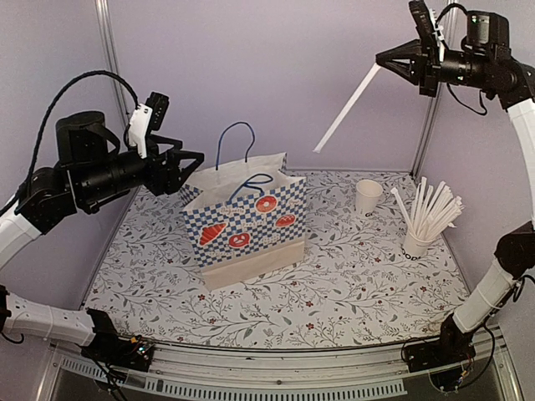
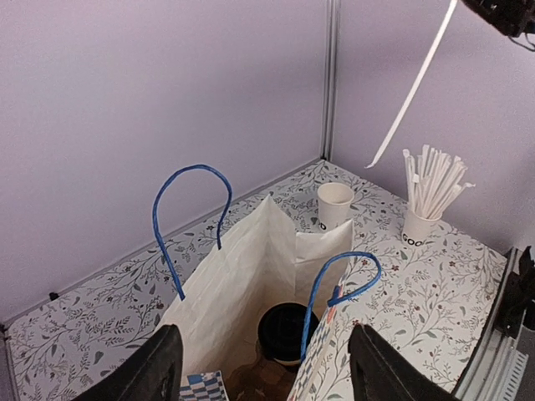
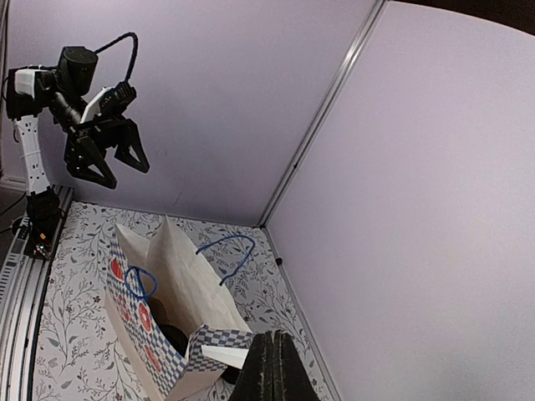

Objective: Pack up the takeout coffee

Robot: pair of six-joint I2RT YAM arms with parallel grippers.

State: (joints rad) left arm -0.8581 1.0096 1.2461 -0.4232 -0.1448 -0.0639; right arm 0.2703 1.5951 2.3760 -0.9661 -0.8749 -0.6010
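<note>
The takeout coffee (image 2: 286, 332), seen by its round black lid, stands inside the open blue-checked paper bag (image 1: 242, 221). The lid also shows dark in the bag in the right wrist view (image 3: 174, 336). My left gripper (image 1: 188, 163) is open and empty, held above and to the left of the bag's mouth; its black fingers (image 2: 150, 368) frame the bag (image 2: 242, 284). My right gripper (image 1: 383, 60) is high at the back right, shut on a long white stick (image 1: 347, 109) that slants down to the left. The shut gripper (image 3: 272, 368) shows the stick's end (image 3: 224, 357).
A white cup without a lid (image 1: 368, 196) stands right of the bag. A white cup of long white sticks (image 1: 422, 221) stands near the right edge. The bag's blue handles (image 1: 236, 138) stick up. Purple walls close the back and sides.
</note>
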